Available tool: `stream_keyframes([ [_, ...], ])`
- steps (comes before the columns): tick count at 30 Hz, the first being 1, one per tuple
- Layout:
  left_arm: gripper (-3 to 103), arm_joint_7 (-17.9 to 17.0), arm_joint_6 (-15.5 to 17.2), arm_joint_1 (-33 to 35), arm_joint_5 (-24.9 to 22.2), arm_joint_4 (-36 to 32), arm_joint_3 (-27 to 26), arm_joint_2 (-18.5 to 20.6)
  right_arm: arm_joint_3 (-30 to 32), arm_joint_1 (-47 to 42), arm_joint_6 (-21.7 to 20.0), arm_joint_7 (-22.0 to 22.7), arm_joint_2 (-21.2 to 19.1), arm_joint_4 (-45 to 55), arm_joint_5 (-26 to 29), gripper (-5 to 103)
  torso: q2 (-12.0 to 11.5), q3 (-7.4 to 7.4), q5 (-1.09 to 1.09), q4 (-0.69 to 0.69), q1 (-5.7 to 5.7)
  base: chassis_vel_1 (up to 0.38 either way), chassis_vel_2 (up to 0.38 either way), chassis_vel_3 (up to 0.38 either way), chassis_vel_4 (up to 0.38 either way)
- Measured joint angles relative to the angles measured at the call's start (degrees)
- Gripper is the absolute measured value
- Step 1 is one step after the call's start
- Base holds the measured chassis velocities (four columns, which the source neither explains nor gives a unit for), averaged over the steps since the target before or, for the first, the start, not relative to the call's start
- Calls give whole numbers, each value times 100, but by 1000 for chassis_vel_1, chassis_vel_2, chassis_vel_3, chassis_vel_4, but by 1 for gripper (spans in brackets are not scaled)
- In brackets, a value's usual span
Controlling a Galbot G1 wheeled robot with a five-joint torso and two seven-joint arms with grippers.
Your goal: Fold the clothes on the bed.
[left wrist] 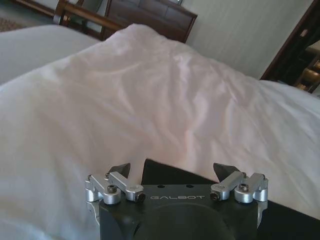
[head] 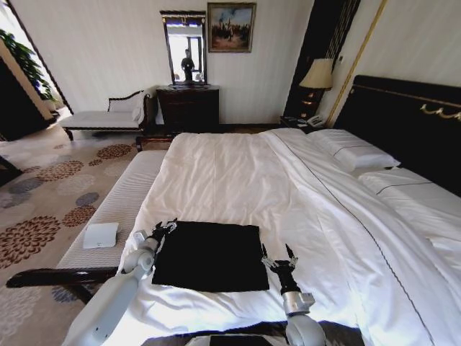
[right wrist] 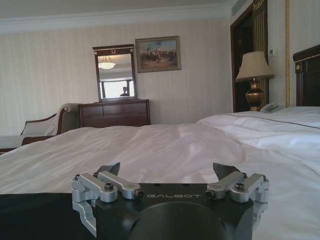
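Shirt (head: 210,256): black, lying flat as a rectangle at the near edge of the bed (head: 238,173). Likely soft, light, limp; taking corners advised. Left gripper (head: 164,231) and right gripper (head: 279,257) flanking, jaws apart.

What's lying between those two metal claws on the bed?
The black T-shirt, folded into a flat square on the bed, lies between the left end effector and right end effector, seen from the head view.
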Motion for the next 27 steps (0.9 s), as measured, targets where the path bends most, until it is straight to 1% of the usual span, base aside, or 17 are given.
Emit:
stream_keyframes([
  [3,92,-47,86,-101,-73,171,44,-53,8,9,-10,12,-8,10,12,100,0,0,0,0,1,0,0,0,0],
  [5,86,-63,121,-202,-97,380,67,-108,18,14,-21,22,-15,25,23,100,0,0,0,0,1,0,0,0,0],
  [7,85,-64,128,-247,-97,488,82,-130,23,16,-24,25,-17,27,29,100,0,0,0,0,1,0,0,0,0],
  [10,76,-58,127,-337,-86,696,132,-179,25,28,-35,28,-18,27,39,100,0,-1,0,0,0,0,0,0,0],
  [12,76,-58,122,-351,-79,724,140,-188,25,31,-39,29,-18,27,40,100,0,-1,1,0,0,0,0,0,0],
  [13,71,-59,94,-391,-38,806,159,-223,23,32,-45,32,-15,27,40,100,0,0,0,1,0,0,0,0,0],
  [14,60,-59,74,-414,-15,842,167,-243,20,29,-46,34,-11,29,40,100,0,0,0,1,0,0,0,0,0],
  [15,60,-59,66,-427,-7,856,172,-255,17,22,-47,35,-8,33,39,100,0,0,0,1,0,0,0,0,0],
  [16,55,-59,62,-435,-6,861,175,-262,14,13,-48,35,-4,37,38,100,0,0,1,1,0,0,0,0,0],
  [18,55,-58,59,-446,-5,865,183,-270,8,2,-49,36,1,41,37,100,0,0,0,1,0,0,0,0,0],
  [19,44,-46,57,-464,-4,866,210,-276,1,-10,-51,38,8,47,36,100,0,-1,0,0,0,0,0,0,0],
  [20,38,-36,55,-471,-2,867,230,-277,-3,-15,-53,41,11,51,35,100,0,0,0,0,0,0,0,0,0],
  [21,38,-31,55,-476,1,869,242,-279,-6,-17,-56,44,11,53,35,100,0,-1,0,1,0,0,0,0,0],
  [22,33,-27,53,-483,7,873,258,-282,-9,-17,-62,51,11,60,35,100,0,-1,0,0,0,0,0,0,0],
  [23,33,-27,53,-483,7,873,258,-282,-9,-17,-62,51,11,60,35,100,0,-1,0,0,0,0,0,0,0],
  [26,17,-23,51,-499,16,878,295,-291,-10,-16,-81,79,8,91,55,100,0,0,0,0,0,0,0,0,0],
  [27,17,-23,51,-499,16,878,295,-291,-10,-16,-81,79,8,91,55,100,0,0,0,0,0,0,0,0,0],
])
